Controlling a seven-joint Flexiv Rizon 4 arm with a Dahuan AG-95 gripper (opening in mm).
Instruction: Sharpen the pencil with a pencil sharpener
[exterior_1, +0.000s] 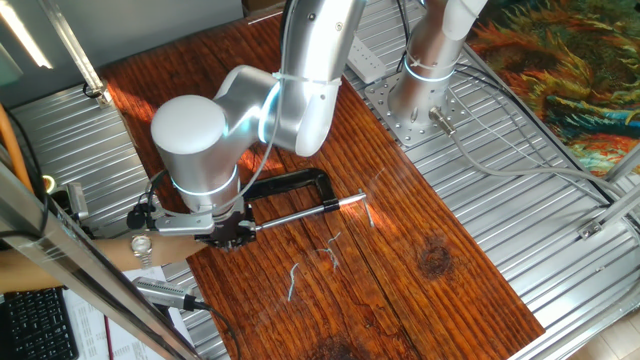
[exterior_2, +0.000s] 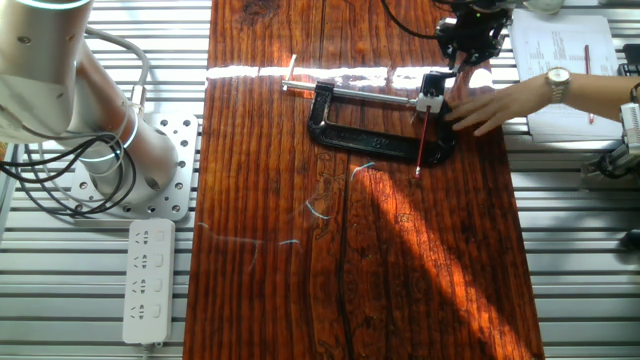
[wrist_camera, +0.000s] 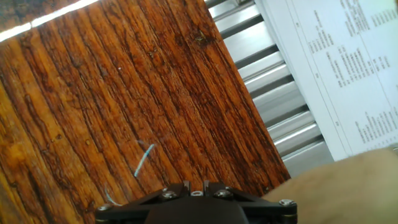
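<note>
Wooden counter fills my near view; on it the black clamp lies out of that view. I see the pencil slanting across its right end, the pencil sharpener just above. My hand is narrow, nearly closed. 1 person's arm reaches beside it.
</note>
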